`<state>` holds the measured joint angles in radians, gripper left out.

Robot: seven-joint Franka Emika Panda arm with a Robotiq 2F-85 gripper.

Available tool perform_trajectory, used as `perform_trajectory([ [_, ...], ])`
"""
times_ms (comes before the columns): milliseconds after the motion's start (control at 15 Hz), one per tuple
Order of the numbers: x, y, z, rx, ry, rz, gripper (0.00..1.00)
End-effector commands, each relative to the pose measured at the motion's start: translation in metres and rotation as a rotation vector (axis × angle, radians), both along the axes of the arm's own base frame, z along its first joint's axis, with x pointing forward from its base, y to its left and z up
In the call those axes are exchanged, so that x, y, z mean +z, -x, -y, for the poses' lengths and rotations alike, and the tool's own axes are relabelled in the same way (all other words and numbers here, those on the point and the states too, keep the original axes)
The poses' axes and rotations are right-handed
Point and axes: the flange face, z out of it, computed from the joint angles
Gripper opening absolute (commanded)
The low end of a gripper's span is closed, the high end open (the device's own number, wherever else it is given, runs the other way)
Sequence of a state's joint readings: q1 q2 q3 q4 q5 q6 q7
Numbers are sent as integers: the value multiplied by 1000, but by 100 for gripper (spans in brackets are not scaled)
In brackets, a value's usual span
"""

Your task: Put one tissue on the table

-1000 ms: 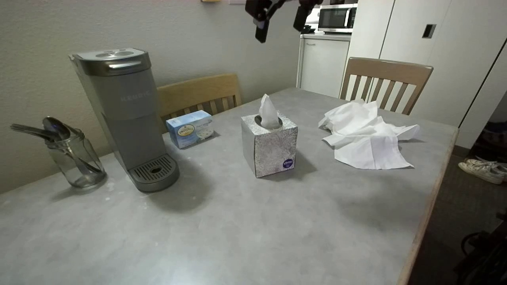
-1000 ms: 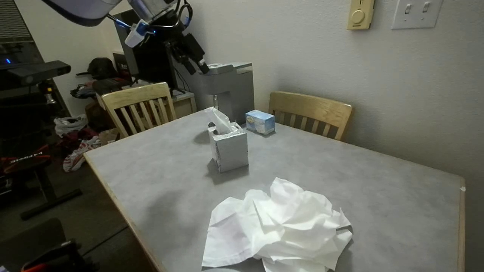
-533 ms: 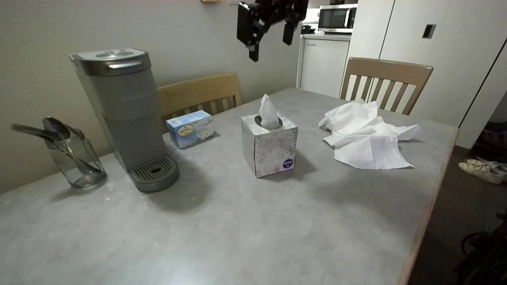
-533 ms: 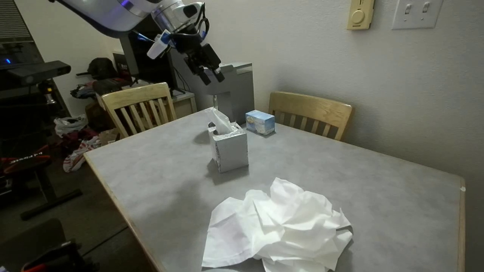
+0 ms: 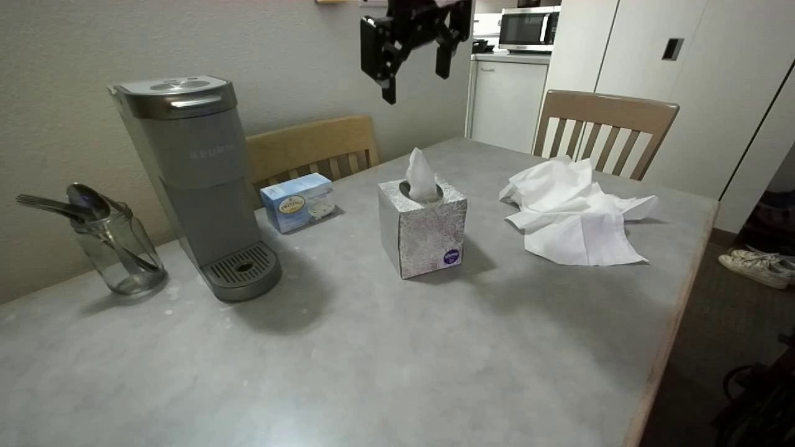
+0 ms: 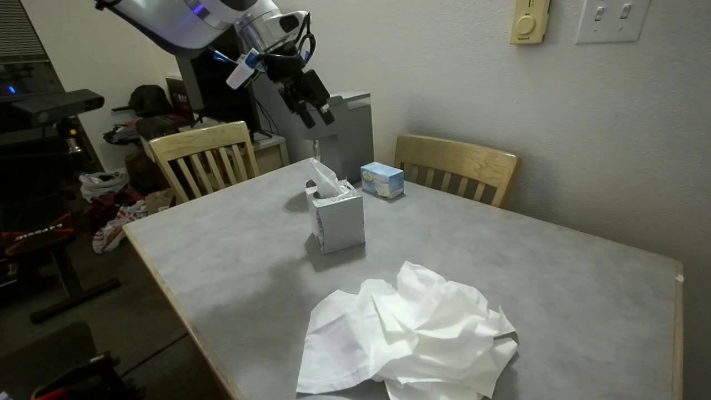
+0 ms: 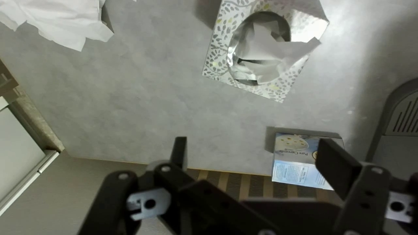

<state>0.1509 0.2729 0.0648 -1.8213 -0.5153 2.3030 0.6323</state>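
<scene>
Holding the gripper [image 5: 416, 84] spread wide, pinching nothing, above and apart from the tissue box [image 5: 431, 239]. Probably aiming for the tissue [image 5: 421, 179] poking from the box's opening: ideally centring overhead, pinching low, drawing gently upward, then laying it on the table [image 5: 372, 360] beside the box.

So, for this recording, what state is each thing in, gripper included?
Gripper: open, nothing held.
Tissue box: upright, open on top.
Tissue: sticking partly out of the box.
White paper: crumpled, lying on the table.
Coffee maker: shut on top.
Glass jar: uncovered, holding cutlery.
Blue tea box: closed or opened, can't tell.
Microwave: shut.
</scene>
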Motion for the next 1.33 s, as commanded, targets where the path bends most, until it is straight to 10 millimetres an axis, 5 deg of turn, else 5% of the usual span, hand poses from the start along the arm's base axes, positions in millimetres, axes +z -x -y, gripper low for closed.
perform_trajectory([
  [0, -12, -1, 1, -4, -7, -44, 100],
  [733, -92, -31, 44, -106, -64, -102, 100],
  [1267, -66, -58, 18, -80, -126, -28, 100],
])
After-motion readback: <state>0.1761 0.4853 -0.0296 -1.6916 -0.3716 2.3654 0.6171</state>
